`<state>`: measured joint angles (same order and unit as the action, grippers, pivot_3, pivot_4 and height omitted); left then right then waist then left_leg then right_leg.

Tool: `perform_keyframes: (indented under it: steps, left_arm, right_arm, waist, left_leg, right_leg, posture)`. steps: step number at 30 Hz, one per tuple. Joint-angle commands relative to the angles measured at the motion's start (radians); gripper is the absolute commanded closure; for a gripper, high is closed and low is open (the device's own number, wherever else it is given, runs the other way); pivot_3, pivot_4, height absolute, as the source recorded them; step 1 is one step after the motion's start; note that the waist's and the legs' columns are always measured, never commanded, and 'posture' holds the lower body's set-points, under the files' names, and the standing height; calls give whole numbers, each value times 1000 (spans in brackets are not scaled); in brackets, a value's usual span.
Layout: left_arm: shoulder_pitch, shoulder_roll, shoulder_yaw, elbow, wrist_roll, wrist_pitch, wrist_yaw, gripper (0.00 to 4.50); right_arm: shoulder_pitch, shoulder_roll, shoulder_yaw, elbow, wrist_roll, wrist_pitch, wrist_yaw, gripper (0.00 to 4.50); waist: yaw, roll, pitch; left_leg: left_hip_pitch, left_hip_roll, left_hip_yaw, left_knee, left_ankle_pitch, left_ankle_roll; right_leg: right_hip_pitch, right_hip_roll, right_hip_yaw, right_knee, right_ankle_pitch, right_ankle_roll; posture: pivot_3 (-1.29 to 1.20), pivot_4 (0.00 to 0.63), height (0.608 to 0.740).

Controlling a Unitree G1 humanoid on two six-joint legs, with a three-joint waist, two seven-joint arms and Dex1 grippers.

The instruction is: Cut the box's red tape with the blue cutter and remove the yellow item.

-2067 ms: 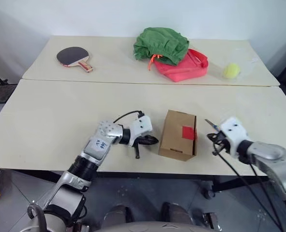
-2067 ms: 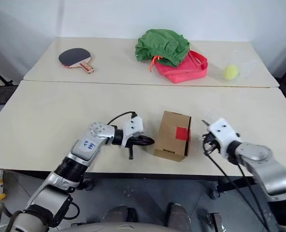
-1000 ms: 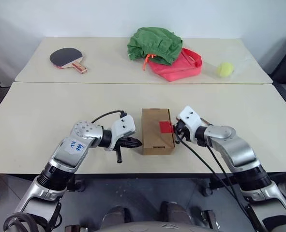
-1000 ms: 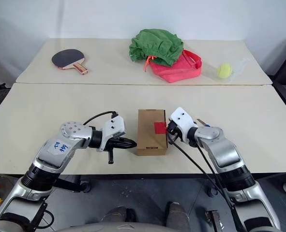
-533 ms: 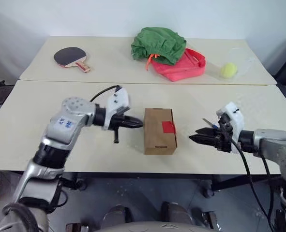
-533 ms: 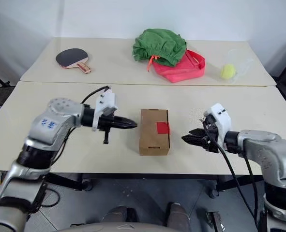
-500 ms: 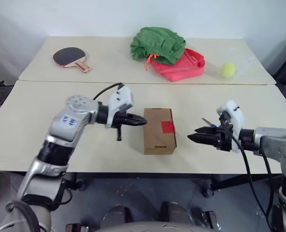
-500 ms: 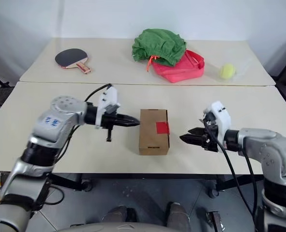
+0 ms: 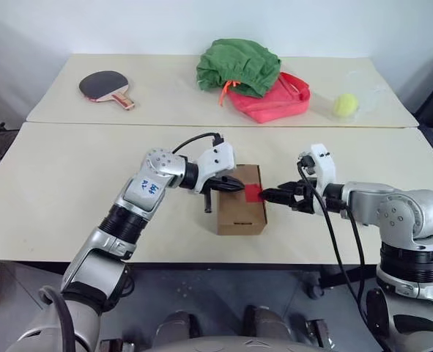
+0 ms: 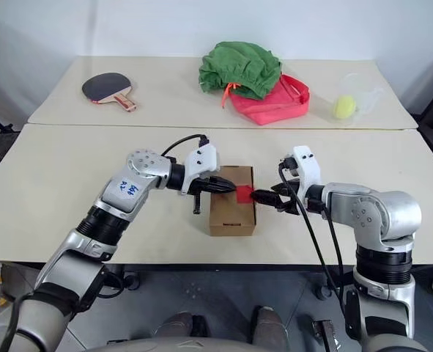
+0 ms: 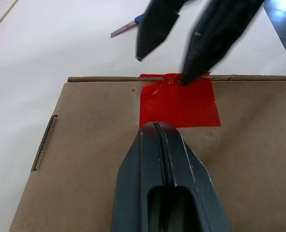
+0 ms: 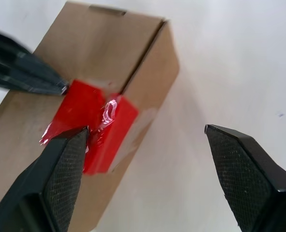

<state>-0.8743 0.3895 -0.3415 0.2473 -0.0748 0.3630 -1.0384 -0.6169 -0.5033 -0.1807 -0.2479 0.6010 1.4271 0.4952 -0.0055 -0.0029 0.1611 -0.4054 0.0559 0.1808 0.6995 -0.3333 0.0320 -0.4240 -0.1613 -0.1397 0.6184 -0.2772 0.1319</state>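
Note:
The brown box [image 9: 240,211] lies flat near the front edge of the table, its red tape [image 9: 253,193] folded over the top's right edge and crumpled there. My left gripper [image 11: 155,126] is shut and empty, with its tip over the box top just left of the tape. My right gripper [image 12: 146,130] is open at the box's right side, one finger [image 12: 65,164] touching the crumpled tape edge. The blue cutter [image 11: 128,29] lies loose on the table beyond the right gripper. The yellow item is on the far table.
On the far table [image 9: 165,95] lie a table-tennis paddle [image 9: 106,86], a green cloth [image 9: 238,64] on a pink-red bag [image 9: 278,101], and a tennis ball [image 9: 342,105]. The near table's front edge runs just below the box. A black cable hangs from each wrist.
My left gripper has swung right from beside the box to over its top. My right gripper, shut at the tape a second ago, drew back and opened, and has returned to the tape edge.

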Motion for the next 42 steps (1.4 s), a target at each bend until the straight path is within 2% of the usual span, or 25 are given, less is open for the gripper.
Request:
perform_keyframes:
  steps: [1, 11, 18, 20, 24, 28, 30, 34, 38, 42]
  left_arm:
    - [37, 12, -22, -13, 20, 22, -13, 4500]
    - [64, 13, -21, -47, 24, 56, -4, 4500]
    - [74, 2, -23, -57, 23, 67, 8, 4500]
    - [76, 2, -23, -57, 23, 67, 11, 4500]
    - [84, 3, -23, -68, 21, 77, 17, 4500]
    - [88, 7, -19, -72, 20, 81, 18, 4500]
    - [88, 8, -17, -72, 20, 83, 18, 4500]
    - [88, 9, -10, -79, 19, 92, 23, 4500]
    - [93, 13, -6, -92, 16, 99, 25, 4500]
    - [99, 16, -6, -103, 15, 104, 27, 4500]
  right_arm:
    - [15, -41, 13, 26, -19, -41, 5, 531]
    - [46, -150, 83, 23, -13, -32, 32, 531]
    - [-11, -134, 137, -6, -35, 40, -29, 531]
    - [-12, -167, 203, -31, -81, -5, -44, 531]
    - [37, -291, 397, -94, -232, -266, -9, 531]
    - [96, -361, 480, -94, -350, -495, 39, 531]
    - [109, -348, 455, -80, -361, -544, 45, 531]
    - [107, -283, 290, -50, -254, -453, 71, 531]
    - [65, -244, 77, 71, -56, -224, 155, 531]
    - [29, -254, -18, 232, 61, -57, 245, 531]
  waist:
    - [1, 0, 0]
    - [4, -2, -2]
    - [4, -2, -2]
    - [5, -2, -2]
    - [6, -2, -2]
    - [2, -2, -2]
    - [2, -2, -2]
    - [3, -3, -2]
    - [5, -3, -2]
    - [4, -3, -2]
  left_leg:
    - [0, 0, 0, 0, 0, 0]
    - [1, 0, -4, 1, 0, 0]
    - [1, 0, -4, 1, 0, 0]
    - [1, 0, -4, 1, 0, 0]
    - [1, 0, -4, 1, 0, 0]
    - [1, 0, -3, 1, 0, 0]
    - [1, 0, -2, 1, 0, 0]
    - [1, 0, -2, 1, 0, 0]
    - [1, 0, -2, 1, 1, 1]
    - [1, 0, -3, 1, 0, 1]
  right_leg:
    - [0, 0, 0, 1, 0, 0]
    - [1, 0, 2, 0, 0, 0]
    - [1, 0, 3, 0, 0, 0]
    - [1, 0, 3, 0, 0, 0]
    - [1, 0, 3, 0, 0, 0]
    - [1, 0, 3, -2, 0, 0]
    - [1, 0, 3, -2, 0, 0]
    - [1, 0, 3, -2, 0, 0]
    - [1, 0, 3, -2, 0, 0]
    - [1, 0, 3, -2, 0, 0]
  posture:
    - [0, 150, 740]
    - [0, 150, 740]
    - [0, 150, 740]
    - [0, 150, 740]
    - [0, 150, 740]
    - [0, 150, 740]
    - [0, 150, 740]
    - [0, 150, 740]
    - [0, 150, 740]
    - [0, 150, 740]
